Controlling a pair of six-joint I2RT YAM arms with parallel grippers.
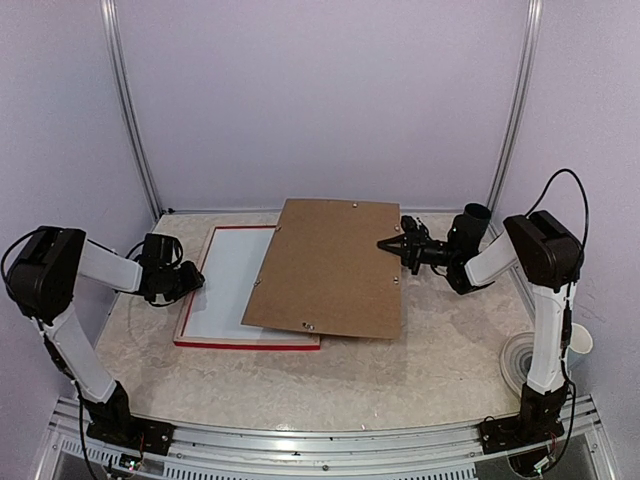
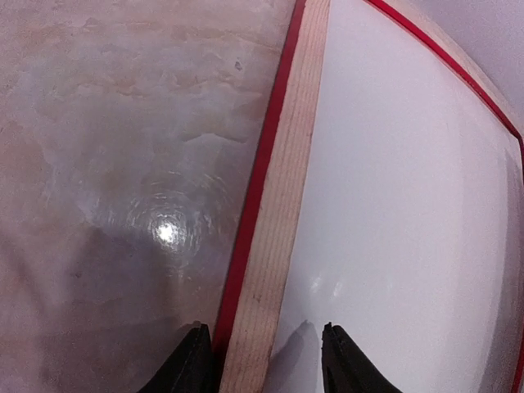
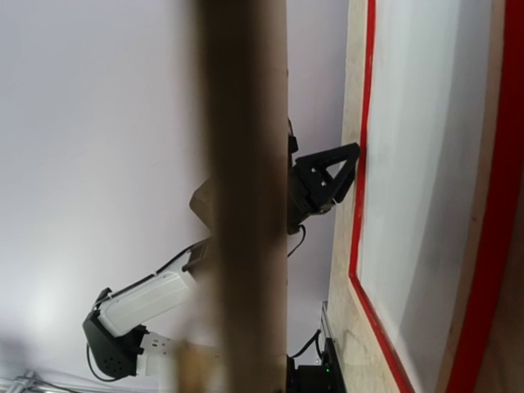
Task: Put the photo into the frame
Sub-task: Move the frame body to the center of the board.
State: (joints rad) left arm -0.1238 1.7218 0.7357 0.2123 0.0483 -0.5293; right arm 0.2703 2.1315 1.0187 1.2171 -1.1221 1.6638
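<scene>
Top external view: one frame [image 1: 245, 343] lies flat on the table [image 1: 440, 350], left of centre. One white sheet [image 1: 230, 285] sits inside it, and one brown hardboard panel [image 1: 330, 265] overlaps its right side. The left arm reaches low, with the left gripper [image 1: 195, 283] jaws apart astride the frame's left rail. The right arm stretches inward, the right gripper [image 1: 385, 243] clamped on the panel's right edge, which seems slightly lifted.

Left gripper [image 2: 266, 364] straddles frame [image 2: 274, 213] rail: pale wood face, red outer edge. One fingertip [image 2: 195, 364] over marbled table [image 2: 123, 147], other over white sheet [image 2: 393, 213]. Jaws apart.
</scene>
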